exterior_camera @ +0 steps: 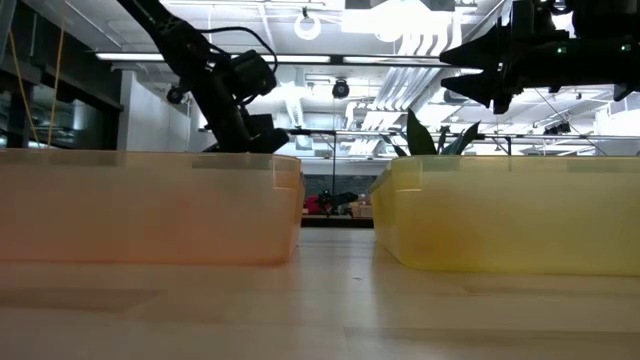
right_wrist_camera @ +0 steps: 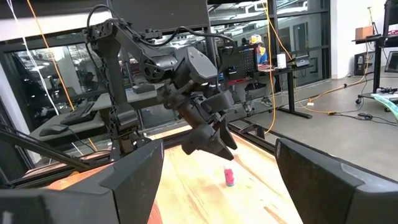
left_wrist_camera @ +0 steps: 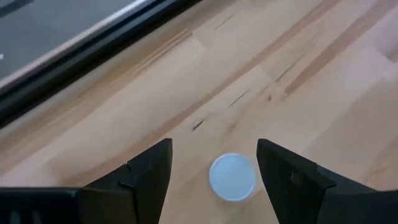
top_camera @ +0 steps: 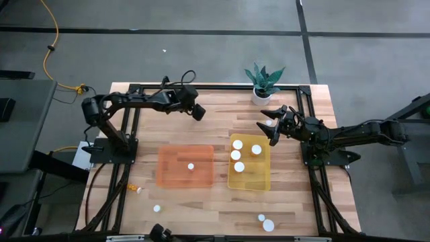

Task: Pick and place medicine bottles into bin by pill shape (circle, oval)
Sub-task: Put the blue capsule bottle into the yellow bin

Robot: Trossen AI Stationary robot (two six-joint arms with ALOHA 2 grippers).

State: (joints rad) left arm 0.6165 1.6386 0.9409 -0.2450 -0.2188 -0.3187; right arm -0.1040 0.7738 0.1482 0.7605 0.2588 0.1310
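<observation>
My left gripper (top_camera: 199, 113) is open over the far middle of the table, pointing down. Its fingers stand on either side of a bottle's white cap (left_wrist_camera: 232, 177) without touching it. The same small bottle (right_wrist_camera: 229, 177) stands upright on the wood below the gripper in the right wrist view. My right gripper (top_camera: 269, 130) is open and empty, high above the yellow tray's far end (exterior_camera: 478, 72). A white cap (top_camera: 269, 123) shows beside it. The yellow tray (top_camera: 263, 180) holds several bottles, and the orange tray (top_camera: 168, 176) holds one (top_camera: 191, 166).
A bottle lies on its side (top_camera: 135, 189) near the table's left front. Three more caps (top_camera: 156, 208) (top_camera: 261, 217) (top_camera: 268, 225) stand near the front edge. A white pot with a green plant (top_camera: 262, 86) stands at the far edge. Black frame rails run along the table's sides.
</observation>
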